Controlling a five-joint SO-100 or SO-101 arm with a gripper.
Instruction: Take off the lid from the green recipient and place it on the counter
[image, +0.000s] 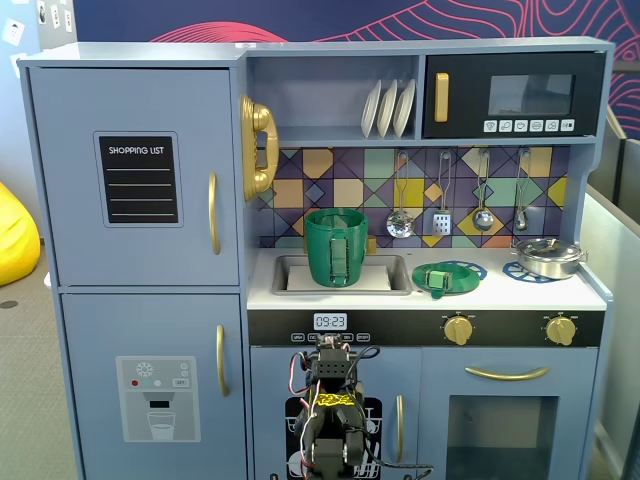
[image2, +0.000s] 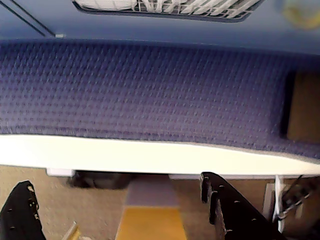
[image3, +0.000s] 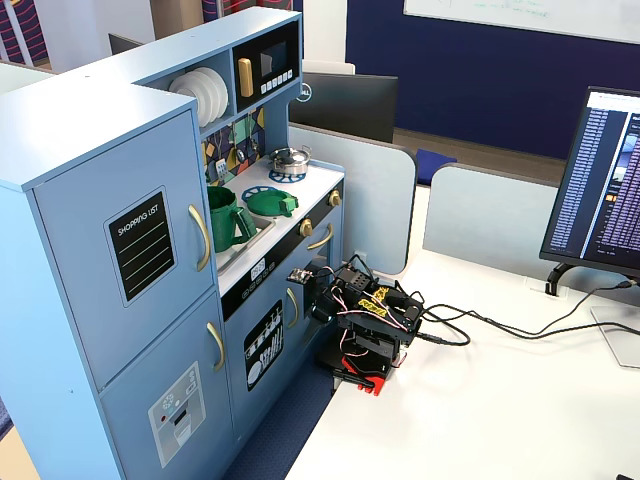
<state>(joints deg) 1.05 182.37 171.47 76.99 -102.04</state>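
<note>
The green recipient (image: 336, 247) stands upright in the sink with its mouth open; it also shows in the other fixed view (image3: 228, 218). The green lid (image: 447, 277) lies flat on the white counter (image: 520, 292), over a blue burner circle to the right of the sink, and shows in the other fixed view (image3: 272, 203) too. My arm (image: 331, 405) is folded low in front of the kitchen, below the counter and apart from both. In the wrist view my gripper (image2: 115, 182) is open and empty, with the kitchen front, floor and the white desk edge in view.
A small steel pot (image: 548, 256) sits on the right burner. Utensils hang on the tiled back wall above the counter. The arm's base (image3: 362, 350) stands on a white desk with cables and a monitor (image3: 610, 180) at the right.
</note>
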